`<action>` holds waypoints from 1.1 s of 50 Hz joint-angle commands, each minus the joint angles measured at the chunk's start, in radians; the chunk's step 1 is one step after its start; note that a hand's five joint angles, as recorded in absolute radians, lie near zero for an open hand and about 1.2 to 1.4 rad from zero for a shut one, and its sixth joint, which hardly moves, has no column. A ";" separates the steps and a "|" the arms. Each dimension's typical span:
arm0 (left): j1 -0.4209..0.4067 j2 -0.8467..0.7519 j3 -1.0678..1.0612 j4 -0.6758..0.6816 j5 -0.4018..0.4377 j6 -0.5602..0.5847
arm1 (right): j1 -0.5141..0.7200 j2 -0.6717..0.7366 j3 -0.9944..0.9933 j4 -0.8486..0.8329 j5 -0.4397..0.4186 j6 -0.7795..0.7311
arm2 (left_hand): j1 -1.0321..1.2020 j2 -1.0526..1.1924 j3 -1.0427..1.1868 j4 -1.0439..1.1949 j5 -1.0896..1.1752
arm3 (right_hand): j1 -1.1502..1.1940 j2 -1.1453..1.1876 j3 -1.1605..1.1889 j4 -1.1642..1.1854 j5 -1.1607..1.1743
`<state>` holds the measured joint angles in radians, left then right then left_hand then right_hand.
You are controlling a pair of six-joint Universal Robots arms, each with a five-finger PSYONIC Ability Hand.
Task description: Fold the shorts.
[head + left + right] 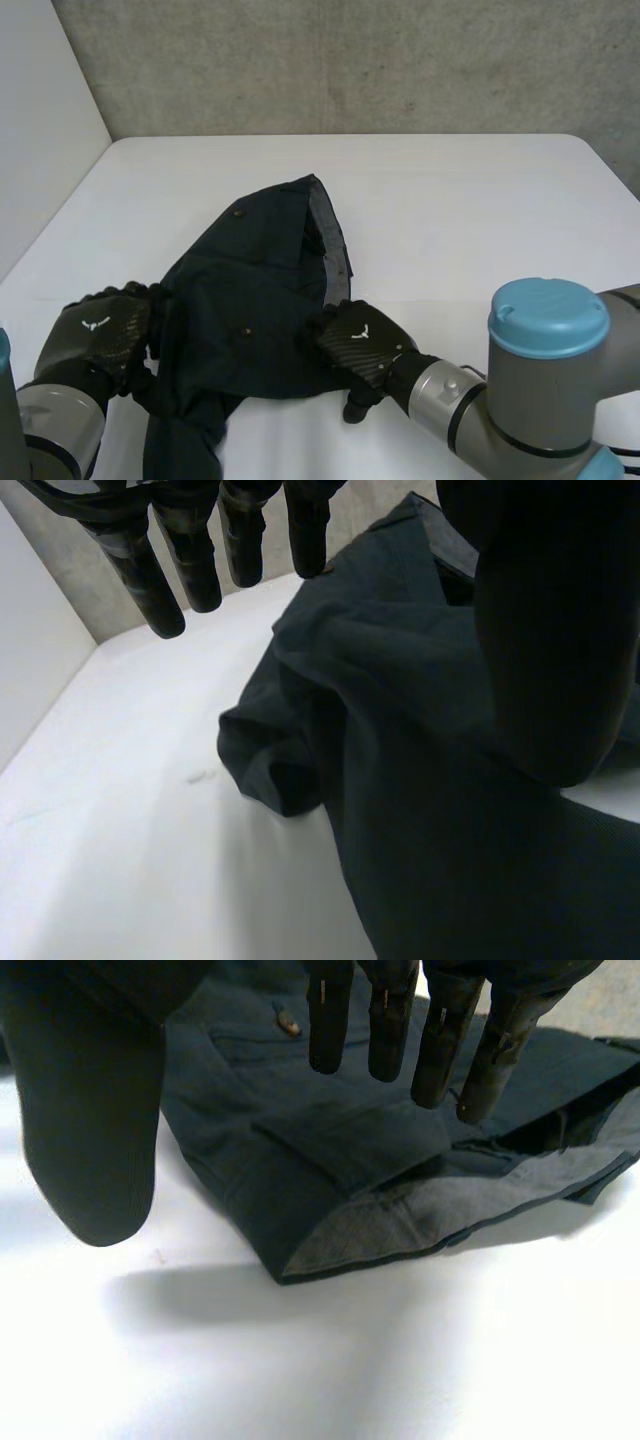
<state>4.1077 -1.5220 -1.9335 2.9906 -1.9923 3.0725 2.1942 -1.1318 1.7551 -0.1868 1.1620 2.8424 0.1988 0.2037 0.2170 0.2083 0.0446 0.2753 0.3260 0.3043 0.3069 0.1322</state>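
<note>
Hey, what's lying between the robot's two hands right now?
The dark shorts lie crumpled between the left hand and the right hand, covering that stretch of the white table, as the head view shows.

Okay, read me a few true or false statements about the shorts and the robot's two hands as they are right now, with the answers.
1. The shorts are dark and lie on a white table. True.
2. The shorts are folded into a neat flat rectangle. False: they lie rumpled.
3. The left hand is at one side of the shorts and the right hand at the other. True.
4. The right hand's fingers are curled tight around the cloth. False: they are straight, over the shorts.
</note>
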 commanded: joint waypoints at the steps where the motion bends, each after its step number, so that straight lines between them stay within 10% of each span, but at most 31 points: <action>1: -0.007 -0.044 0.010 0.007 0.000 -0.011 | 0.025 0.059 -0.063 -0.003 0.011 0.074 | 0.024 0.019 0.005 0.014 0.003 | 0.047 -0.003 0.018 0.016 0.016; 24: -0.044 -0.191 0.047 0.076 -0.010 -0.032 | 0.196 0.259 -0.258 -0.065 0.274 0.345 | 0.287 0.282 0.269 0.277 0.267 | 0.071 0.020 0.042 0.039 0.039; 30: -0.038 -0.207 0.056 0.114 0.000 -0.014 | 0.210 0.280 -0.304 -0.102 0.389 0.330 | 1.111 1.106 1.093 1.101 1.091 | 1.119 1.068 1.090 1.087 1.087; 32: -0.044 -0.202 0.070 0.114 0.001 -0.011 | 0.210 0.268 -0.316 -0.109 0.404 0.327 | 1.197 1.193 1.179 1.188 1.177 | 1.121 1.070 1.092 1.089 1.090; 55: -0.047 0.131 0.602 0.084 0.277 0.519 | -0.050 -0.391 -0.494 0.186 0.260 -0.077 | 1.197 1.193 1.179 1.188 1.177 | 1.121 1.070 1.092 1.089 1.090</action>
<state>4.0656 -1.4131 -1.4740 3.0795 -1.7536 3.5237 2.1529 -1.3784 1.3565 -0.1775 1.4978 2.8530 1.1283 1.1905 1.1878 1.1989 0.9669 0.9807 1.1750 1.1780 1.1886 0.9819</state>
